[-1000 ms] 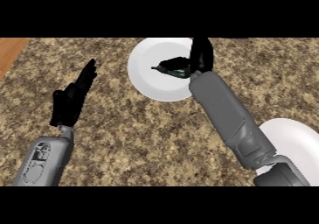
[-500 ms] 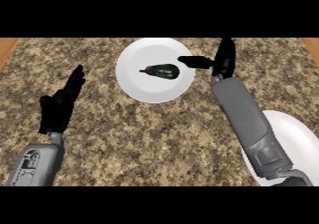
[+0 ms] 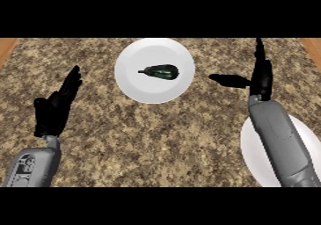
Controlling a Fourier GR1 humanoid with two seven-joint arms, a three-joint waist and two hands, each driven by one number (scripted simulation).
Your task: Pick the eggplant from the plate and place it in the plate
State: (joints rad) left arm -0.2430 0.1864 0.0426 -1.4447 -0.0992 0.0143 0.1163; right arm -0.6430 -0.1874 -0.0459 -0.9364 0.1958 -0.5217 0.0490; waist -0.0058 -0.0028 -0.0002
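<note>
The eggplant (image 3: 161, 71) lies on the far plate (image 3: 140, 88), a white round plate set at the far centre of the bench (image 3: 156, 140). The eggplant is dark green and glossy, sits slightly right of the plate's middle, and its narrow stem end points left. Nothing touches it.

The right robot hand (image 3: 259, 74) stands to the right of the far plate, apart from the plate rim. Its fingers (image 3: 259, 52) are straight and point toward the far edge, and its thumb (image 3: 229, 80) is spread out to the left, toward the plate. The hand is wide open and holds nothing. Its grey forearm (image 3: 282, 140) runs from the hand toward the near right of the view.

A second white plate (image 3: 253, 151) lies at the near right of the bench. The right forearm crosses over it and hides a large part of it; whether the forearm touches it cannot be determined.

The left robot hand (image 3: 56, 105) shows at the left of the view, well apart from both plates. Its fingers are straight and point far and slightly right. It is open and holds nothing. Its grey forearm (image 3: 33, 169) enters from the near left.

The bench top has a speckled brown stone pattern. A strip of wood-coloured surface (image 3: 3, 50) shows at the far left corner and another at the far right corner.
</note>
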